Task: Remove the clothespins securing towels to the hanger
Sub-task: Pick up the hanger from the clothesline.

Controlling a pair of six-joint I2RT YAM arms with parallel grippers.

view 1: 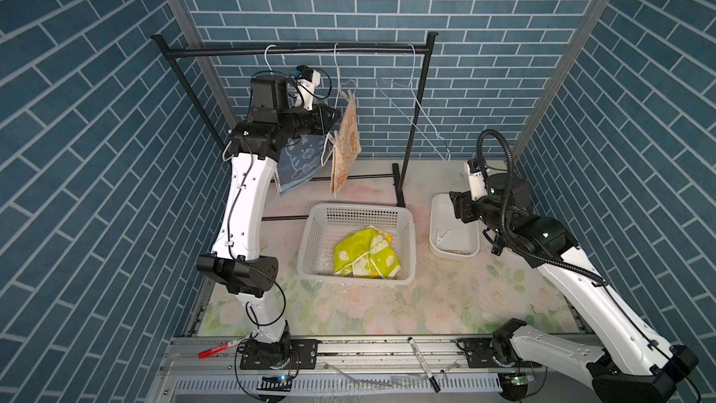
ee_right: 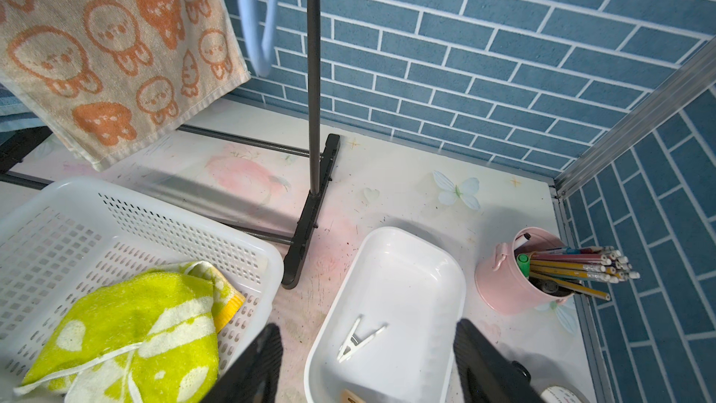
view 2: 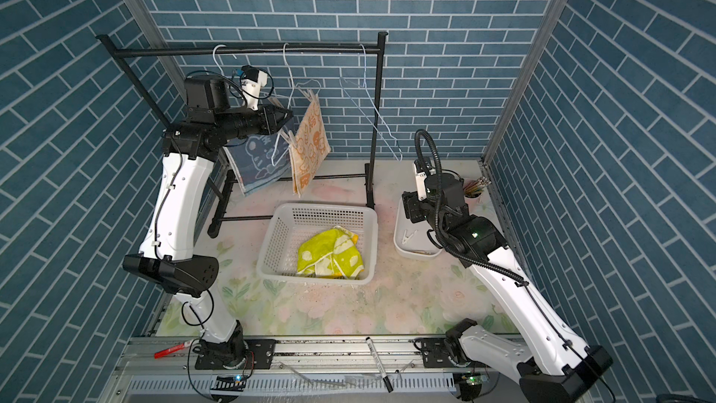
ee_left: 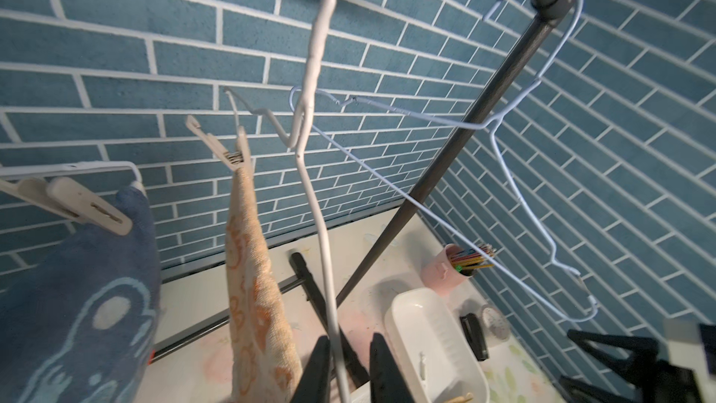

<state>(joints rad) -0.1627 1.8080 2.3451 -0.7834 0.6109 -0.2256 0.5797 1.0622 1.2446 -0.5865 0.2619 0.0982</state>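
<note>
My left arm (view 1: 248, 195) is lifted high. The white forearm stands almost upright, and the wrist bends over to lie level, reaching to the hangers under the black rail (view 1: 298, 51). My left tool (ee_left: 350, 343) is between the blue towel (view 1: 298, 164) and the orange towel (view 1: 346, 141). Its fingers are nearly pressed together, with the wire of a white hanger (ee_left: 314, 63) between them. The wire lies at one finger and a small gap shows at the other, so I cannot tell if it is really pinched.

One clothespin (ee_left: 89, 207) grips the top edge of the blue towel, and another clothespin (ee_left: 236, 149) grips the top of the orange towel.

My right arm (view 1: 581, 277) is low and stretched forward. My right tool (ee_right: 366, 366) hangs spread wide over the white tray (ee_right: 407, 250) and holds nothing. A loose clothespin (ee_right: 358, 339) lies in this tray. The yellow-green towel (view 1: 366, 253) lies crumpled in the white basket (view 1: 360, 213) on the table (view 1: 387, 312).
</note>
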